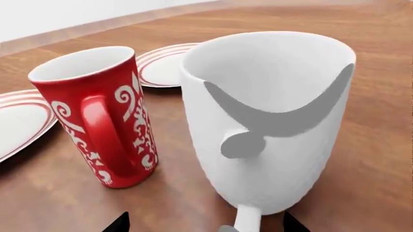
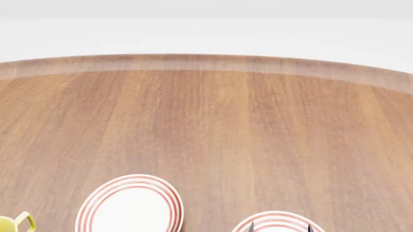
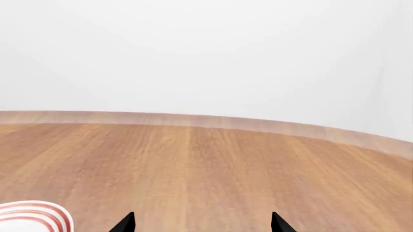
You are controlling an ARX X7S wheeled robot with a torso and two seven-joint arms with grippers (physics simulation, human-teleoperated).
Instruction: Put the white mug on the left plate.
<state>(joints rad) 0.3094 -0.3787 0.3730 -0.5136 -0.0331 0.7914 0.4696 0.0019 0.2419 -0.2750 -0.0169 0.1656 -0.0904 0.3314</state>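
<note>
The white mug [image 1: 271,121] fills the left wrist view, upright on the wooden table, with its handle [image 1: 247,220] turned toward the camera. My left gripper [image 1: 205,224] is open, and the handle sits between its dark fingertips [image 1: 119,223], nearer the other tip. The left plate [image 2: 131,205], white with red rings, lies bare on the table at the lower left of the head view. My right gripper [image 3: 201,224] is open over bare wood with nothing between its tips. The mug does not show in the head view.
A red mug with white swirls [image 1: 96,116] stands close beside the white mug. Two ringed plates [image 1: 19,121] [image 1: 164,65] lie behind them. A second plate [image 2: 277,223] and a yellow handle [image 2: 19,222] sit at the head view's bottom edge. A plate rim [image 3: 32,215] shows.
</note>
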